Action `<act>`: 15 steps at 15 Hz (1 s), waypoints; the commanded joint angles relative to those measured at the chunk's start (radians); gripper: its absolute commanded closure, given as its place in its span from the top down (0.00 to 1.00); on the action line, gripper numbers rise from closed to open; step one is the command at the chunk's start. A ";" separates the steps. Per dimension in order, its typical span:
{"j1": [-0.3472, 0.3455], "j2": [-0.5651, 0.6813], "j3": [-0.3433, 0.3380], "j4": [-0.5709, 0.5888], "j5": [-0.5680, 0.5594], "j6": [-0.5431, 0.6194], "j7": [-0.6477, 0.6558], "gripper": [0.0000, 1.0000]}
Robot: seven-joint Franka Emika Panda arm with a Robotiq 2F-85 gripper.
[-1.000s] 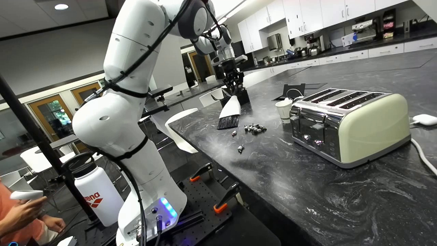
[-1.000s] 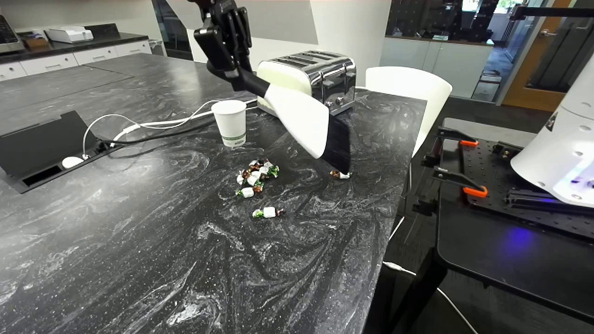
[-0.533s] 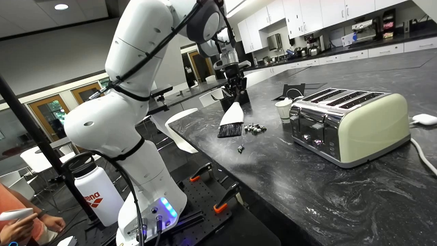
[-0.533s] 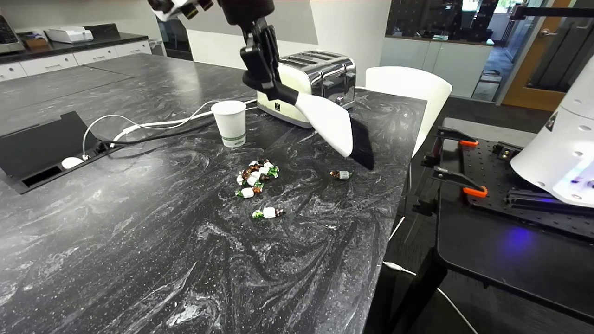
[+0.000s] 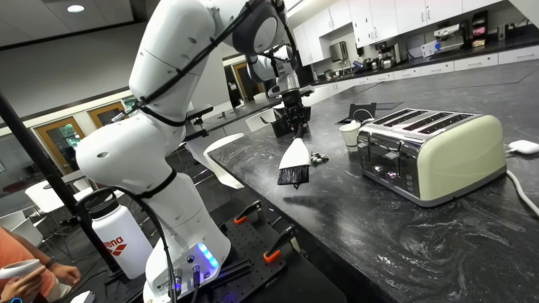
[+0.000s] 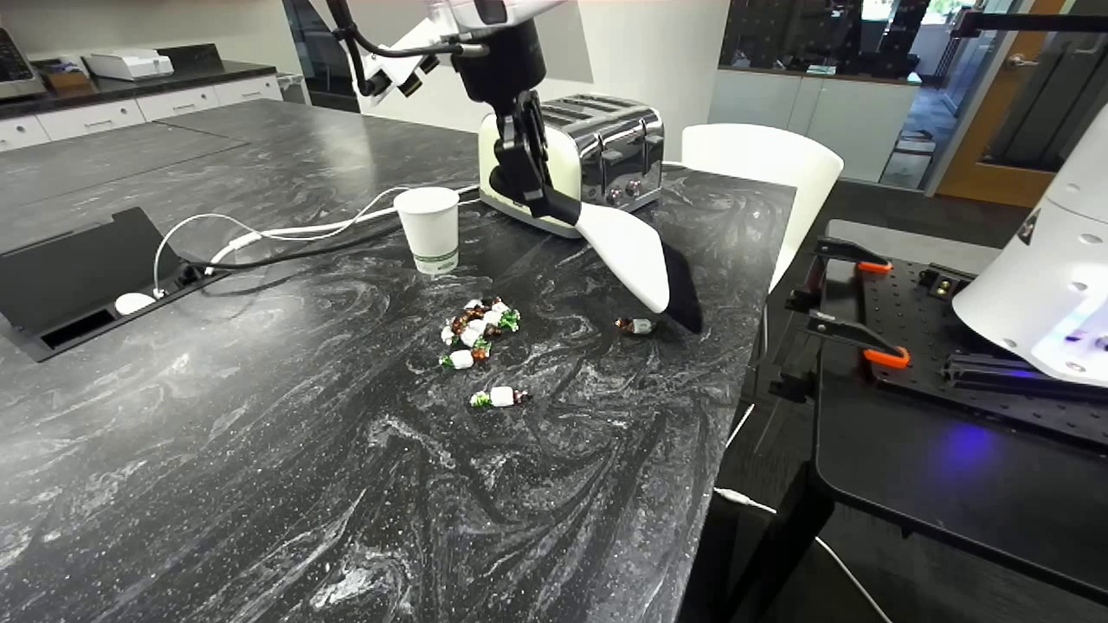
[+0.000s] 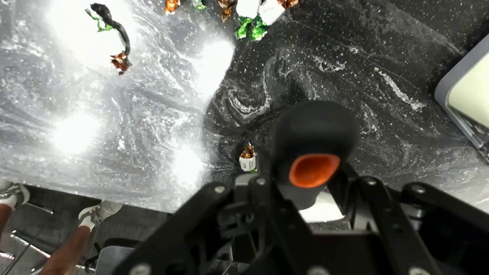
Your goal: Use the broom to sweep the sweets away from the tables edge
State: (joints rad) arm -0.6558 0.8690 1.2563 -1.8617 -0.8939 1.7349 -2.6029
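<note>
The broom has a white head, black bristles and a dark handle; it shows in both exterior views [image 5: 295, 154] [image 6: 625, 254]. My gripper [image 6: 530, 190] is shut on its handle, whose orange-lined hole faces the wrist view [image 7: 317, 130]. The head tilts down over the table [image 6: 389, 519]. I cannot tell whether the bristles touch it. One sweet [image 6: 636, 326] lies beside the bristles, on the side away from the table edge; it also shows in the wrist view [image 7: 248, 162]. Another single sweet [image 6: 502, 397] and a cluster of sweets [image 6: 478, 324] lie farther from the edge.
A chrome and cream toaster [image 5: 459, 155] and a paper cup [image 6: 429, 229] stand on the table near the sweets. A black flip-up socket box [image 6: 95, 268] with cables lies farther back. White chairs [image 6: 753, 177] stand beyond the table edge.
The gripper carried the broom toward the toaster end and the table's edge side, then lowered it beside the nearest single sweet. The sweets have not visibly moved.
</note>
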 commanded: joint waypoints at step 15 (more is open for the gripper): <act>0.045 0.067 -0.054 0.037 -0.101 0.222 0.006 0.14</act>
State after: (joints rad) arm -0.6556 0.9159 1.2180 -1.8802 -0.9688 1.9293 -2.6020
